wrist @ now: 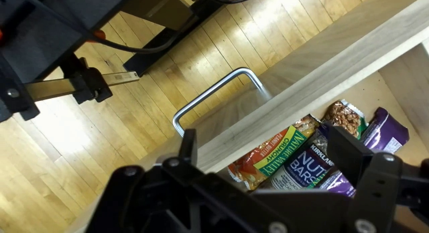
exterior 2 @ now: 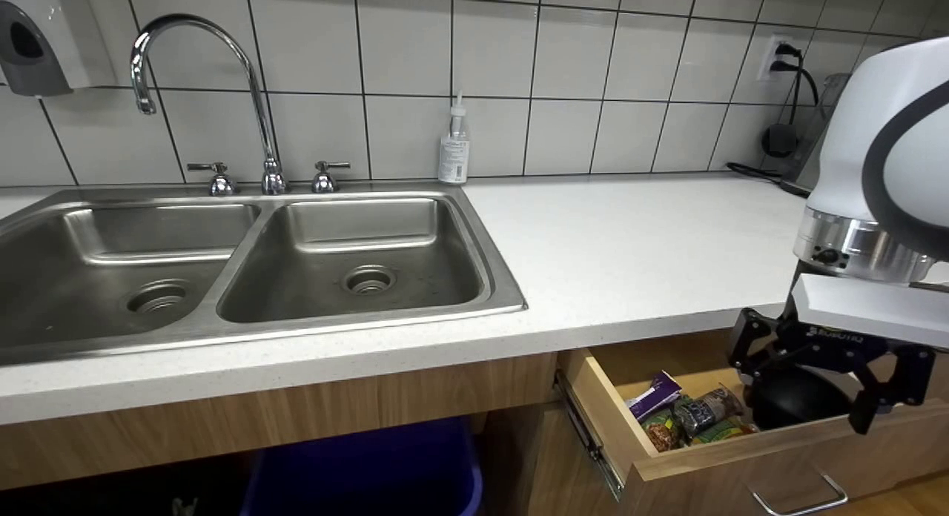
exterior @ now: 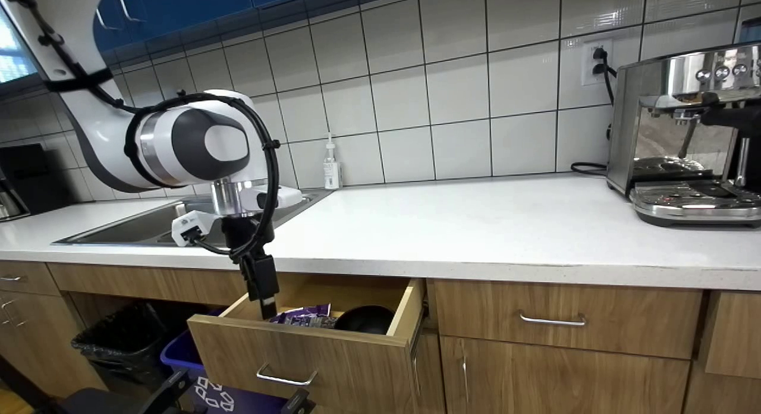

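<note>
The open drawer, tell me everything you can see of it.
The drawer stands pulled out under the white counter. It has a brown wood-grain front, paler sides, a bent silvery handle and a metal runner. Wrapped bars and a round black item lie inside. The open tool is at its front edge; contact is unclear.

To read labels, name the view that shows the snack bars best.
Wrist view: the bars appear large, partly behind the gripper, some labels legible. Both exterior views show them small, print unreadable; in an exterior view, the drawer front hides some.
</note>
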`<state>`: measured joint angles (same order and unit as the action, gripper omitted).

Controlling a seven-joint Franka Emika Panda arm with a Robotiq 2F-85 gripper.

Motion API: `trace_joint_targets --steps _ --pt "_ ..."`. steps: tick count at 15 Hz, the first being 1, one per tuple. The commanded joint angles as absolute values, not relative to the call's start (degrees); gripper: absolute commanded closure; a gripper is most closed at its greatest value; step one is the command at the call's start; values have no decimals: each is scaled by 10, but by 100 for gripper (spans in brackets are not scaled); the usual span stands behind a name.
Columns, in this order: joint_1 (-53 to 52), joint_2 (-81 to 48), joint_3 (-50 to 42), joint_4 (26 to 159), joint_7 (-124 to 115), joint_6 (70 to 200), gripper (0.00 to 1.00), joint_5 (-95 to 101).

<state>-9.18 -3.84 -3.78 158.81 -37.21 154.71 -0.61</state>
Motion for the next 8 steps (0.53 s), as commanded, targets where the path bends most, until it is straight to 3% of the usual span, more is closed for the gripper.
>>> trace_joint_targets --steps 1,8 --pt "-67 -19 -23 1588 -328 1495 0 9" --pt "-55 -28 -25 1587 -254 1421 0 24"
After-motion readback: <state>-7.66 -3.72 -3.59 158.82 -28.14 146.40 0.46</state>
